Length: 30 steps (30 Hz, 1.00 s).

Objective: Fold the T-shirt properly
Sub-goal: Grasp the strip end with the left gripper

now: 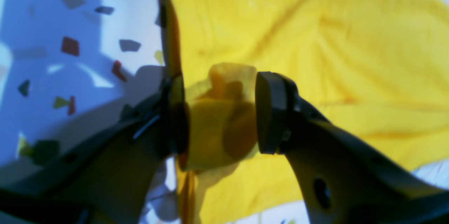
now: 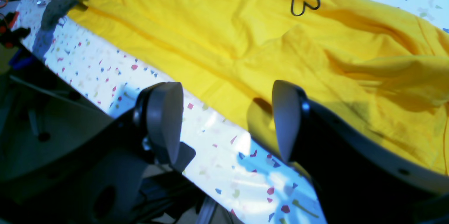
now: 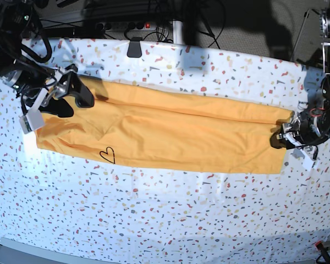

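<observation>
The right gripper hovers with jaws wide apart and empty over the T-shirt's far left end. The T-shirt lies as a long band, long axis left to right, across the speckled table, with broad free surface on the near side. A black heart outline marks its near left edge; no lettering is legible. At the right end, the left gripper clamps a bunched fold of cloth.

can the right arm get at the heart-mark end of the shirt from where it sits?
Probably yes. The right gripper hangs open over that end of the T-shirt, one finger above cloth, the other over the table. The heart mark lies nearby, with nothing in between.
</observation>
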### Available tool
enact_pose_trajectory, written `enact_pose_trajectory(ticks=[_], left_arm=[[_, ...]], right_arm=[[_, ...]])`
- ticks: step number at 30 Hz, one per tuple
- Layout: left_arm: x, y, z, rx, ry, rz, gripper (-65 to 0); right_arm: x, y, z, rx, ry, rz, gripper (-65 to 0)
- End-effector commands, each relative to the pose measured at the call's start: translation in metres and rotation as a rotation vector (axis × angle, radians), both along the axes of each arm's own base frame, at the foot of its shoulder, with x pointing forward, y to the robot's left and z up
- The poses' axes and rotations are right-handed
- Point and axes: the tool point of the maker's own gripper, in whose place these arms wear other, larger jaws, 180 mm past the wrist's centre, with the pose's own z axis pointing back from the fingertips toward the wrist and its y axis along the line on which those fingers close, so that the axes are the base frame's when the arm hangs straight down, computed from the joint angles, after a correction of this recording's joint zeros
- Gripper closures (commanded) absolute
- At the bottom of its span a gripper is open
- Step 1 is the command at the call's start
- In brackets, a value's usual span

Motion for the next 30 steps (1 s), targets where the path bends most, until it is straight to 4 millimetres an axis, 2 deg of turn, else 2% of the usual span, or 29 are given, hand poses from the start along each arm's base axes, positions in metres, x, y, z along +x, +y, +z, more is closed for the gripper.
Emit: enact_pose_trajectory(ticks=[1,4,11,13,16,22,30], left_arm=[[-0.005,-0.006,-0.003,0.003,0.02,-0.034,-29.2],[-0.012,-0.018,-0.01,-0.016,0.035,-0.053,-29.2],[-0.014,-0.025,-0.002,-0.089,0.072,-0.064,-27.4],[-0.013,-0.025,-0.001,-0.088,0.064,-0.061,-19.5],[-0.006,-0.023,0.002,-0.088,0.025,-0.04,0.0],[0.011,-0.016,0.014,-0.033,-0.016,-0.049,0.0],[0.037,-0.029,0.054,-0.097,-0.031,-0.098,0.0]], right_arm=[[0.003,0.003,0.014,0.01,-0.052,0.017,-39.4],[0.001,0.004,0.014,0.01,-0.052,0.02,-39.4],[0.001,0.004,0.014,0.009,-0.05,0.02,-39.4],[0.001,0.004,0.014,0.009,-0.05,0.02,-39.4],[0.001,0.004,0.014,0.009,-0.049,0.02,-39.4],[0.001,0.004,0.014,0.009,-0.05,0.02,-39.4],[0.001,0.004,0.013,0.007,-0.049,0.019,-39.4]])
